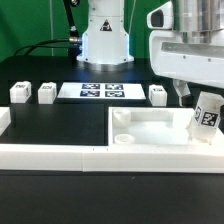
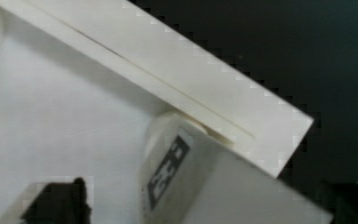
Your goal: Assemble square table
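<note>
While the gripper (image 1: 196,98) hung over the tabletop (image 1: 150,131) at the exterior view's right, a tilted leg (image 1: 207,114) stood directly beneath it, tag facing the camera, foot inside the tray's corner at that end. In the wrist view, the tilted leg (image 2: 172,168) met the raised rim of the tabletop (image 2: 87,120) at its upper end. Two dark fingers (image 2: 51,200) showed there, with a gap between the left one and the leg. The fingers were not clamped on the leg but merely stood apart around it.

A loose leg (image 1: 157,93) sat on the black table (image 1: 60,115) just beyond the tabletop's far rim. An outermost leg (image 1: 20,92) and a neighbouring leg (image 1: 46,93) sat side by side, well apart from the tray, toward the exterior view's left. The marker board (image 1: 100,91) lay flat between the neighbouring leg and the loose leg. The border wall (image 1: 50,152) ran along the near edge, touching the tabletop's near side.
</note>
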Robot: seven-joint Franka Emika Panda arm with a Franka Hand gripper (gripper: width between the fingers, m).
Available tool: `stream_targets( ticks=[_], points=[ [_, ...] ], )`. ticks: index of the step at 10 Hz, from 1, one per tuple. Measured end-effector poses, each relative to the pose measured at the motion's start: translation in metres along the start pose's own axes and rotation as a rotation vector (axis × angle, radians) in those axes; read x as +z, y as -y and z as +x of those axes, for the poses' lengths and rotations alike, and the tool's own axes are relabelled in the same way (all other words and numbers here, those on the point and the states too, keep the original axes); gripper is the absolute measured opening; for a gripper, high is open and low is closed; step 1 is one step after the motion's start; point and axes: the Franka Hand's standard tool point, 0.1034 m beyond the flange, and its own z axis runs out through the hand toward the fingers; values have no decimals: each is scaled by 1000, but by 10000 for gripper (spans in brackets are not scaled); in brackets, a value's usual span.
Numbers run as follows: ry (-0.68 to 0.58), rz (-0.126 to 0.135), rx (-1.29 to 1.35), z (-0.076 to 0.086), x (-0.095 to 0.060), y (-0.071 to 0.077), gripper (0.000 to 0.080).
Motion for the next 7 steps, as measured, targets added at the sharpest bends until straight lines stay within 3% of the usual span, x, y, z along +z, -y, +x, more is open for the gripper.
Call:
stream_targets(
  ticks=[3, 4, 5, 7],
  points=[
    [-1, -3, -221, 2, 2, -1, 649],
    [-8, -47, -380, -3, 3, -2, 649],
    [-19, -73, -569, -3, 3, -1, 649],
    [-22, -81, -681, -1, 3, -1, 649]
  ],
)
